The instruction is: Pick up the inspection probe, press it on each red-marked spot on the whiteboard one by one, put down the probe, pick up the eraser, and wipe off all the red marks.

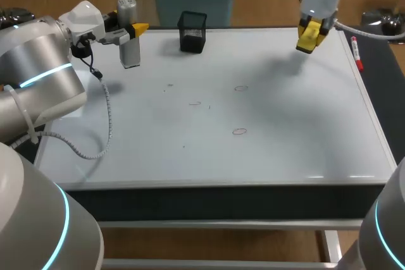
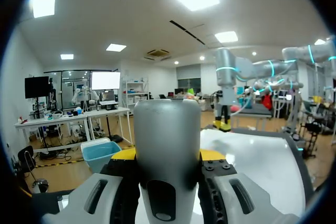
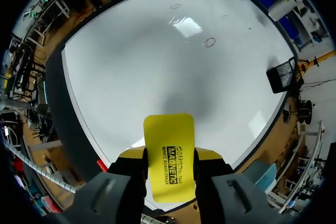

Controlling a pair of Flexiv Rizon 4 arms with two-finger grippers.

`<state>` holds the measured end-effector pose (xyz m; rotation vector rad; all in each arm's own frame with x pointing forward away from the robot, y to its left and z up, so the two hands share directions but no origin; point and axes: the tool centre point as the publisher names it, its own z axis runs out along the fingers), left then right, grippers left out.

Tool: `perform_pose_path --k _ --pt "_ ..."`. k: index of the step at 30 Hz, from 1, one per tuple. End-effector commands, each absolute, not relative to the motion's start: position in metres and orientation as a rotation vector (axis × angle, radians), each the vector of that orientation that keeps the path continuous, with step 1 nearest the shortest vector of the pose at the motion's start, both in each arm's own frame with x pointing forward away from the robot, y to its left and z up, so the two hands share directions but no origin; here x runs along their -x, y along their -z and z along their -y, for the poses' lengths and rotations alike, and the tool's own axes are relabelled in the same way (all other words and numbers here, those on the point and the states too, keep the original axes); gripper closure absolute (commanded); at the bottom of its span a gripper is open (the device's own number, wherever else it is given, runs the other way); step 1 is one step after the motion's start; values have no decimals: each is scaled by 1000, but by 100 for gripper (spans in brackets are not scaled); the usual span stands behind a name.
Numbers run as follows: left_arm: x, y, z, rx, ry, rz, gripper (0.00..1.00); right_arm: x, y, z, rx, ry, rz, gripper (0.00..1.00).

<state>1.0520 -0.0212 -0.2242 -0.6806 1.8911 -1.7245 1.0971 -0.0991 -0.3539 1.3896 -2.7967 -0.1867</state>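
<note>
Left jaws pinching grey probe [image 1: 129,41], right jaws pinching yellow eraser [image 3: 169,156], red marks [image 1: 239,131] barely discernible

A desk [image 1: 221,195] with a dark front edge is shown; a patch of reflected light [image 3: 186,25] is seen on its top, ahead of the right claw [image 3: 169,156]

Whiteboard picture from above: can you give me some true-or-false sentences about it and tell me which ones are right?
1. The left gripper holds the grey inspection probe. True.
2. The right gripper is empty. False: it holds the yellow eraser.
3. There are red marks on the whiteboard. True.
4. The black mesh cup lies tipped over. False: it stands upright.
</note>
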Motion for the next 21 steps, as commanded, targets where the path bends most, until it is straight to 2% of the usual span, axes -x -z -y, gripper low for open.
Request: perform_pose_path --k 1,21 --pt "-1052 224 22 682 1724 -1886 100 -1086 349 111 -1397 186 2819 100" --pt "-1052 224 22 682 1724 -1886 100 -1082 345 122 -1394 169 2845 100"
